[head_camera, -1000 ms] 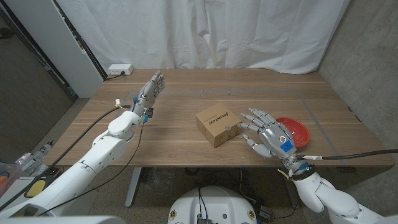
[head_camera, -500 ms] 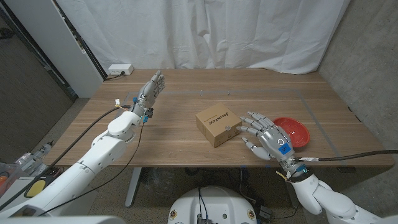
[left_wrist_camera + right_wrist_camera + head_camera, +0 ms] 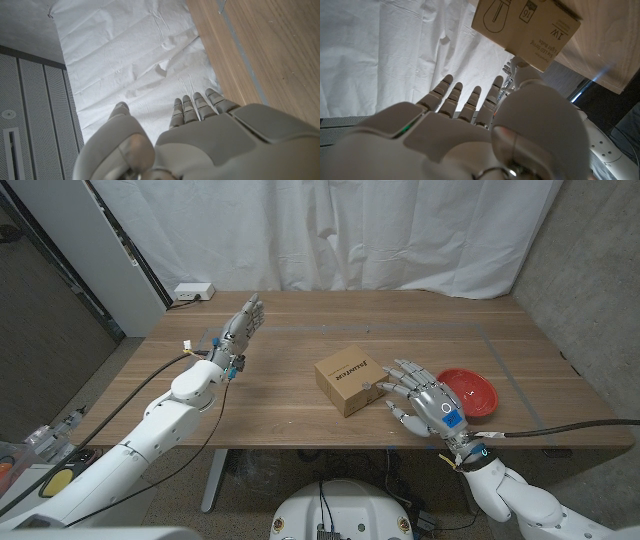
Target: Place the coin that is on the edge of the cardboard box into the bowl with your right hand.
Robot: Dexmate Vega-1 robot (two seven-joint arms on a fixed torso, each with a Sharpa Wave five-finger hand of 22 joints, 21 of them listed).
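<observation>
Both arms have smooth white rounded shells; the left hand [image 3: 243, 321] and right hand [image 3: 425, 400] are silver-grey metal with segmented fingers, black cables trailing from each wrist, a blue square marking on the right hand's back

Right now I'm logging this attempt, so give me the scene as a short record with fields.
box: cardboard box near the table's middle
coin: small coin on the box's right edge
bowl: red bowl right of the box, nothing seen in it
right hand: right hand open, fingers spread, between box and bowl, fingertips near the coin
left hand: left hand open, at the table's far left, holding nothing
</observation>
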